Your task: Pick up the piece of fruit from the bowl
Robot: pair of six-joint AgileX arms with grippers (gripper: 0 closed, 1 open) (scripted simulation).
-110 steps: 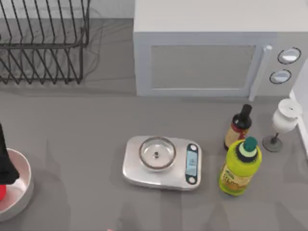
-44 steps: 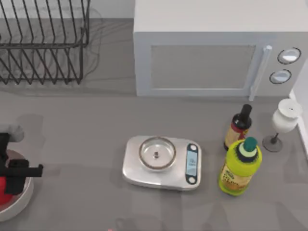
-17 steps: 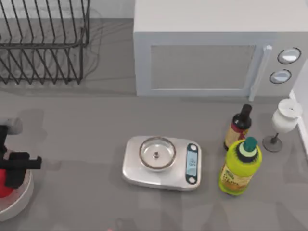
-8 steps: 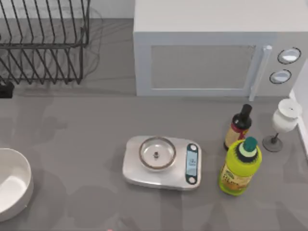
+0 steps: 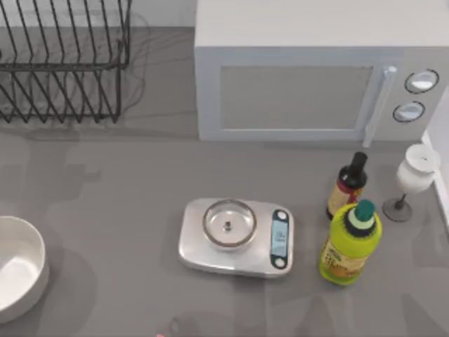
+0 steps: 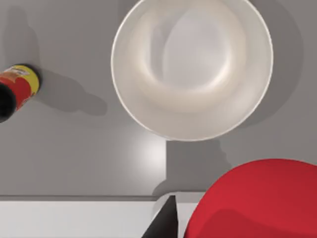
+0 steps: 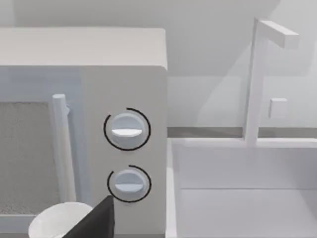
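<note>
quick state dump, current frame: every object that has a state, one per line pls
piece of fruit: out of the bowl, close under the left wrist camera, high above the bowl.
bowl: upright on the table, nothing in it.
scale: steel dish bare.
microwave: door closed.
dark bottle: upright, capped.
yellow-green bottle: upright, cap on.
wine glass: upright.
dish rack: no dishes in it.

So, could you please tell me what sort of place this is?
It looks like a simulated kitchen counter: a boxy white microwave, a black wire dish rack and a silver kitchen scale with a steel dish stand on it.
</note>
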